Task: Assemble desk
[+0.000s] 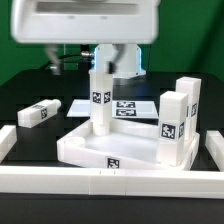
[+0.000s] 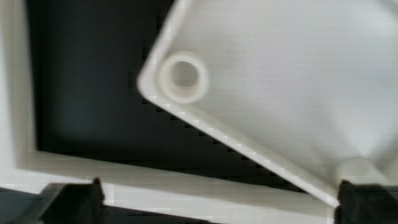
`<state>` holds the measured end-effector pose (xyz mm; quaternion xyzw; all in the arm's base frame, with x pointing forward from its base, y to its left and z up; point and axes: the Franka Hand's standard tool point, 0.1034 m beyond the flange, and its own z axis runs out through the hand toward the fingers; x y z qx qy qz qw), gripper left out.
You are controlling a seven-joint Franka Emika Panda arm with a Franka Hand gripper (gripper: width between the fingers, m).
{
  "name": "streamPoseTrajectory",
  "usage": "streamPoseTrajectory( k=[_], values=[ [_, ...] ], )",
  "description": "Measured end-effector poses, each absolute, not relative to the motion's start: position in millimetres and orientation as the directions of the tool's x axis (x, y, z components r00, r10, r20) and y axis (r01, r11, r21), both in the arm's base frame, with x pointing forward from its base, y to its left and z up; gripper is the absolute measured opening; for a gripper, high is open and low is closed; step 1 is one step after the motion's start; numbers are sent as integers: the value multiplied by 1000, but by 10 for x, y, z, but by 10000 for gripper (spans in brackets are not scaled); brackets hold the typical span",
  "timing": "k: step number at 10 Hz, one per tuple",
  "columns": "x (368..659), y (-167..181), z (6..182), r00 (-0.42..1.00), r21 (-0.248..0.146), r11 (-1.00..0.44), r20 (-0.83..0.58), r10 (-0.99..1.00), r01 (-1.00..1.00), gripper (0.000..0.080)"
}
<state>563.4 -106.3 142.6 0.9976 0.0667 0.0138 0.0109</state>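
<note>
**A:** What is lying nearest?

**B:** A long white rail [image 1: 110, 182] is running along the near edge of the black bench [image 1: 35, 135]. Just behind it the tabletop [image 1: 85, 150] is lying flat, with a tag [image 1: 113, 163] showing on its near side.

**A:** And the legs?

**B:** One leg [image 1: 100, 100] is standing upright at the far part of the tabletop, toward the exterior view's left. I cannot tell whether it is seated in anything. Two more are standing upright on the exterior view's right, the nearer leg [image 1: 173, 125] at the tabletop's edge and the farther leg [image 1: 190, 100] just behind it. I cannot tell whether they are touching the tabletop. A fourth leg [image 1: 37, 113] is lying on its side on the bench, well apart, on the exterior view's left.

**A:** What are the jaws doing?

**B:** In the wrist view they are standing spread wide, released and grasping nothing. Beyond them a rounded corner of the tabletop [image 2: 285, 90] is showing, with a round hole [image 2: 183, 75] in it.

**A:** Farthest back?

**B:** The marker board [image 1: 130, 107] is lying flat, with the arm [image 1: 125, 58] rising behind it.
</note>
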Motion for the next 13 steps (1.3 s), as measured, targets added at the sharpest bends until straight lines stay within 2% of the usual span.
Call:
streamPoseTrajectory(
  k=[4, 7, 12, 13],
  values=[
    [5610, -1079, 1418, 992, 20, -992, 22, 126, 126, 649],
    [5316, -1686, 1342, 999, 44, -998, -8, 42, 42, 649],
    [5314, -1670, 1326, 999, 42, -999, -10, 34, 35, 649],
    [5236, -1785, 1303, 999, 27, -999, -16, -29, -29, 649]
  ],
)
